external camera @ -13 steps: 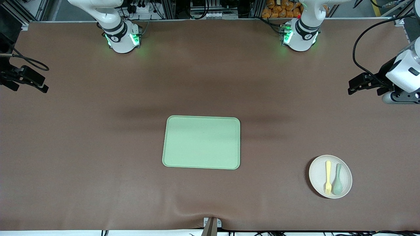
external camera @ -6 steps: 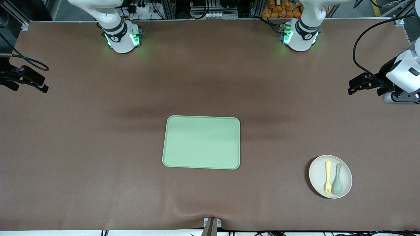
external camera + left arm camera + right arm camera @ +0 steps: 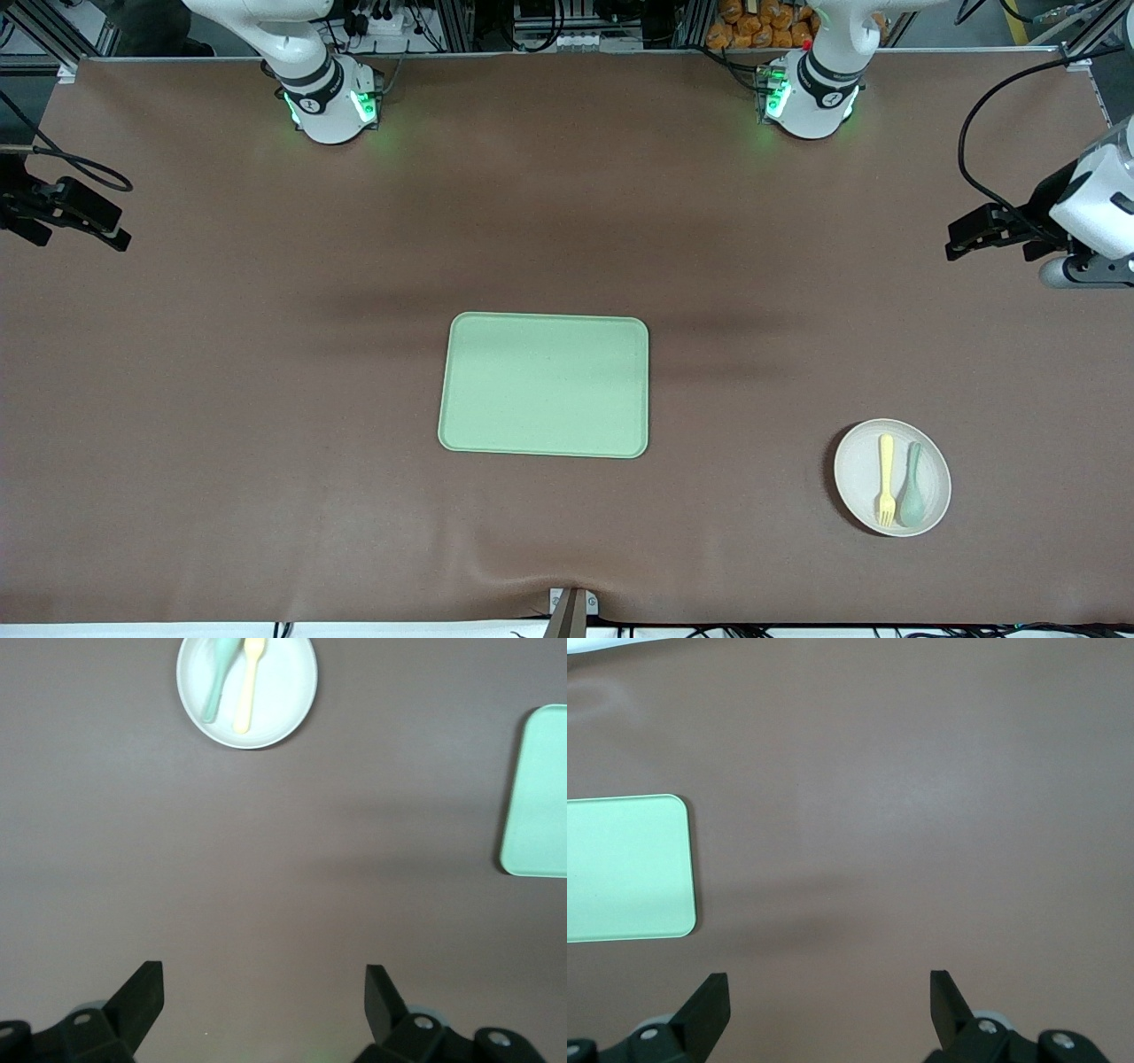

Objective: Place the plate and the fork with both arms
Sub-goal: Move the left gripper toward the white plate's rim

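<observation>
A round off-white plate (image 3: 892,478) sits on the brown desk (image 3: 266,399) toward the left arm's end, carrying a pale-yellow fork (image 3: 886,479) beside a grey-green spoon (image 3: 912,486). A light-green tray (image 3: 545,385) lies mid-desk. The left claw (image 3: 263,992) and the right claw (image 3: 829,997) hover wide open over bare desk.

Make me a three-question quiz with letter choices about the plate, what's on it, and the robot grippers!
1. Where does the fork lie?
A on the tray
B on the plate
C on the bare table

2. How many utensils are on the plate?
A one
B two
C three

3. How are the left gripper and right gripper?
A both open, holding nothing
B both shut
C one holds the spoon

Answers: 1 B, it rests beside the spoon on the plate. 2 B, fork and spoon. 3 A, wide gaps show in both wrist views.
</observation>
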